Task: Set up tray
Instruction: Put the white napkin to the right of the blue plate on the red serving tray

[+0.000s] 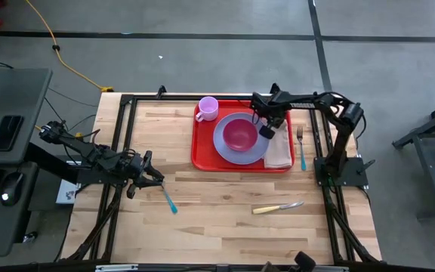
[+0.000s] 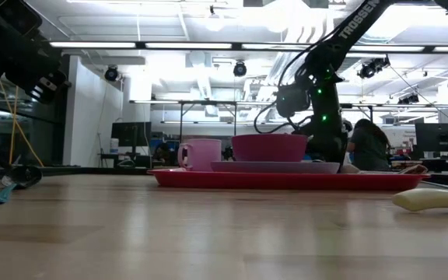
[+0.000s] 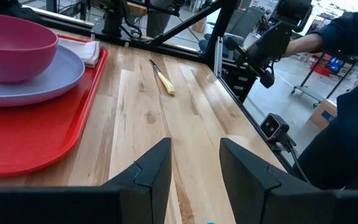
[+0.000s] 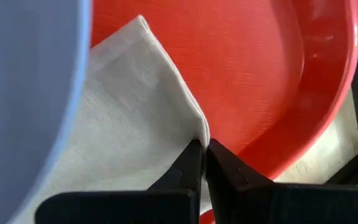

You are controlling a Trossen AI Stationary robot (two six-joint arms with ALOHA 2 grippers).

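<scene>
— While the red tray lies on the wooden table, where does it sit against the two sets of jaws?

— It is right under the right gripper, whose tips hover at the tray's floor near one raised rim. It is well apart from the left gripper, off to one side of those jaws across bare wood.

— What does the tray carry?

— A lavender plate with a magenta bowl on it, a pink mug in a corner, and a tan napkin beside the plate, between the plate and the tray's rim.

— How do the right jaws stand?

— Closed, pressed together on the napkin's side edge. The cloth runs from the tips back under the plate's edge.

— And the left ones?

— Parted, with a clear gap and nothing between them. They are held well above the table. A teal-handled utensil lies on the wood below them.

— Anything ahead of the left jaws?

— A yellow-handled knife lies on the wood well beyond them, past the tray's edge.

— And near the right jaws, off the tray?

— A fork with a teal handle lies on the table just outside the rim, beside the napkin.
</scene>
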